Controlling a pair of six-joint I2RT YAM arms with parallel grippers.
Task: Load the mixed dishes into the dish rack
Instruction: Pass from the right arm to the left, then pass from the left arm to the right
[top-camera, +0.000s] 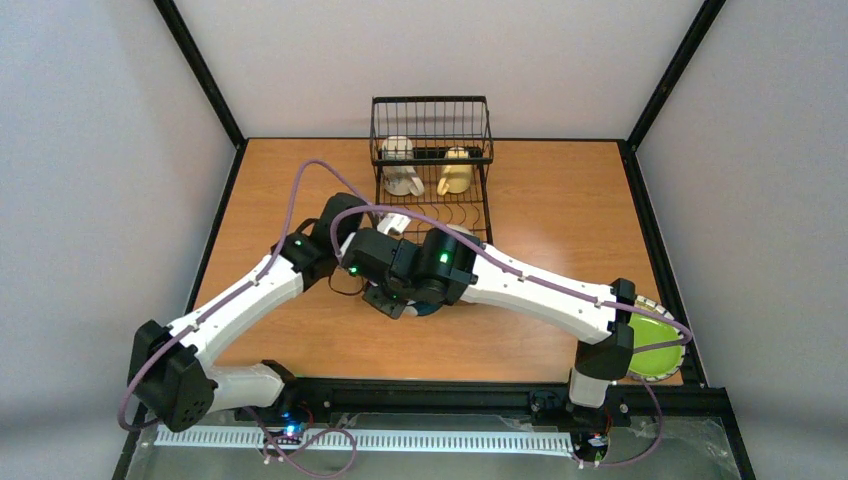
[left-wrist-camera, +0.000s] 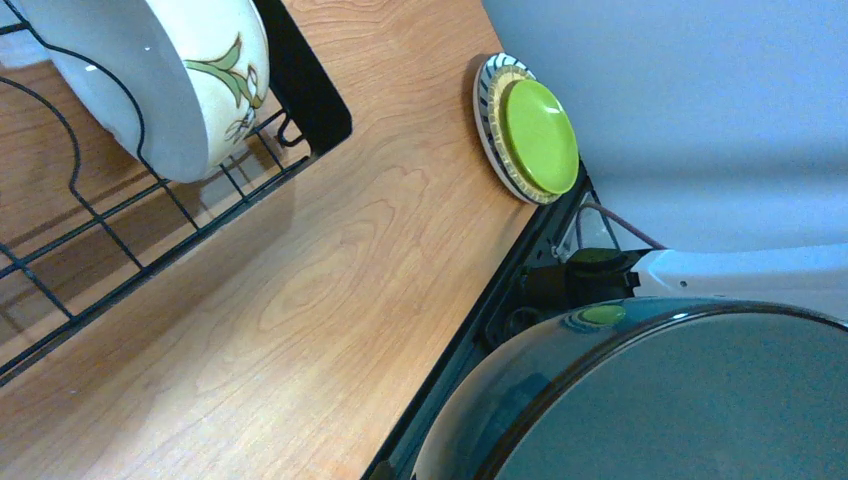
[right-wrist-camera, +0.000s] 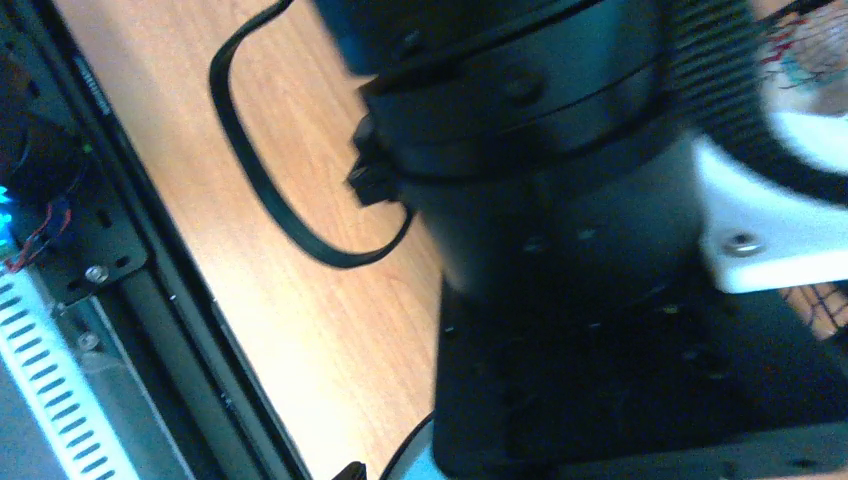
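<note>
Where the arms met: teal bowl (left-wrist-camera: 650, 400).
Rack (left-wrist-camera: 310, 105): held motif bowl (left-wrist-camera: 170, 90).
Left claw, right claw: hidden; could not tell their state.

Occlusions and cropped items
Teal bowl (left-wrist-camera: 650, 400) runs off the left wrist view's lower edge; motif bowl (left-wrist-camera: 150, 80) is cropped at top; a blurred black arm housing (right-wrist-camera: 580, 250) blocks most of the right wrist view.

We note: black wire dish rack (top-camera: 432, 130); white ceramic mug (top-camera: 400, 168); cream-yellow ceramic mug (top-camera: 456, 175); white glazed bowl (left-wrist-camera: 150, 90), green-brown leaf motif; lime-green round plate (left-wrist-camera: 540, 135) over white plate (left-wrist-camera: 486, 110), dark-striped, yellow-banded rim; dark teal glossy bowl (left-wrist-camera: 650, 400); orange-brown wood-grain tabletop (left-wrist-camera: 330, 280).
</note>
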